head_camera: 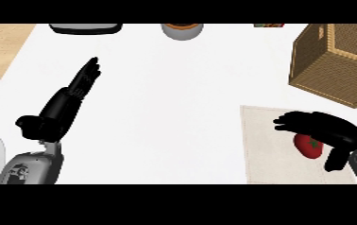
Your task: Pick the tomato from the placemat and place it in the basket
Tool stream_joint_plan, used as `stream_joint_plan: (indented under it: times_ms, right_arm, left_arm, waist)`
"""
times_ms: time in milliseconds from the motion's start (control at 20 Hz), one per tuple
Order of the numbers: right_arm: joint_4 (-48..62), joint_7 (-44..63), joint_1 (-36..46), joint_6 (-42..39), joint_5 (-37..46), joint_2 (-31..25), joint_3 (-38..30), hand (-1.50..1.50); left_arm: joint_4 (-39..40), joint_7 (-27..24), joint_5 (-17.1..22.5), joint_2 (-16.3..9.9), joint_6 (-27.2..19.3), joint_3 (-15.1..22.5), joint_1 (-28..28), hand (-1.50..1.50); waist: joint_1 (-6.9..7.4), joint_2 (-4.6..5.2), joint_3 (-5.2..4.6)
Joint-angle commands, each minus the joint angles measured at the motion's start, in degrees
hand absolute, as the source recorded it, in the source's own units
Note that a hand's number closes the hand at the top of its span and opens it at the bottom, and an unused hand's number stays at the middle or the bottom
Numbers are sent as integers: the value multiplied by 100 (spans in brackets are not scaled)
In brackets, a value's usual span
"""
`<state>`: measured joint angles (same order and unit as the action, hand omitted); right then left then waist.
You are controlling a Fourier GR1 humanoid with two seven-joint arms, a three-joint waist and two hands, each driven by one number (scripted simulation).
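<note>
A red tomato (309, 147) with a green stem lies on the beige placemat (268, 146) at the lower right. My right hand (319, 127) is over it, fingers stretched out leftward across its top, partly hiding it. The wicker basket (326, 63) stands at the upper right, beyond the placemat, open side up. My left hand (68, 101) rests open on the left of the counter, fingers straight and pointing away.
Along the counter's far edge sit a dark tray-like object (85, 28), a grey cup (182, 30) with a brown inside, and a small coloured item (268, 25). A wooden strip (12, 42) borders the counter's left.
</note>
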<state>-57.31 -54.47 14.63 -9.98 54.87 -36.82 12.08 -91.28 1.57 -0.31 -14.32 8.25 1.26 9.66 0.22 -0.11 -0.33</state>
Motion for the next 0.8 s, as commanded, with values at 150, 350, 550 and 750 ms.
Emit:
stream_joint_plan:
  times_ms: [150,350,550,750]
  right_arm:
    - [-14,-206,-135,198,453,260,155,150]
    - [183,-385,-353,834,708,289,140,150]
    - [-202,-642,-281,1029,779,143,130,150]
    - [-338,166,-455,1012,528,474,-258,150]
  left_arm:
    - [212,109,-116,268,-84,-25,352,0]
    - [-243,-5,230,-89,398,-324,-169,0]
    - [-305,59,117,-34,300,-296,-306,0]
    - [-191,-30,-5,29,228,-252,-220,0]
  waist:
    - [-26,12,33]
    - [3,10,35]
    - [2,1,34]
    - [-60,-13,31]
